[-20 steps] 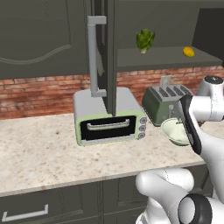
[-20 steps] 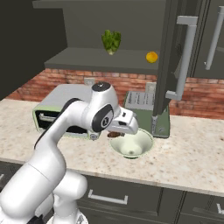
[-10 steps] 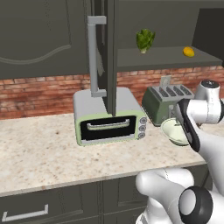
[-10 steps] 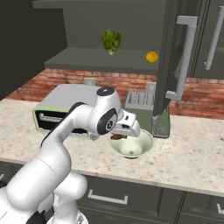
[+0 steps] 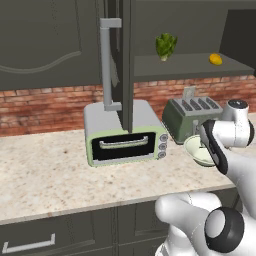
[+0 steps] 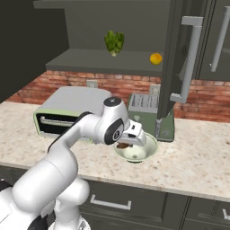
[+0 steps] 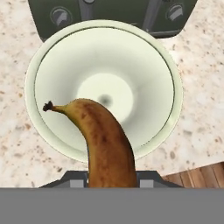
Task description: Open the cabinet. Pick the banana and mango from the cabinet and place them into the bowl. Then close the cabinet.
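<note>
Right now claw [image 6: 128, 143] clenched on banana [image 7: 103, 142], hovering above bowl [image 7: 52, 57]. Bowl on counter [image 5: 45, 180], just before toaster [image 5: 192, 115]. Mango [image 6: 156, 58] on shelf in open cabinet [image 5: 122, 60], lettuce [image 6: 114, 42] well apart from it.

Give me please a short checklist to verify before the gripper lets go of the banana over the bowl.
1. Banana held in the gripper: ok, it sticks out between the fingers in the hand view.
2. Gripper above the bowl: ok, the banana tip lies over the bowl's inside.
3. Bowl ready to receive: ok, nothing in it yet.
4. Bowl standing flat on the counter, just in front of the toaster: ok.
5. Drop height small enough: cannot tell.
6. Mango reachable afterwards: ok, it sits on the shelf of the cabinet, whose doors are open.
</note>
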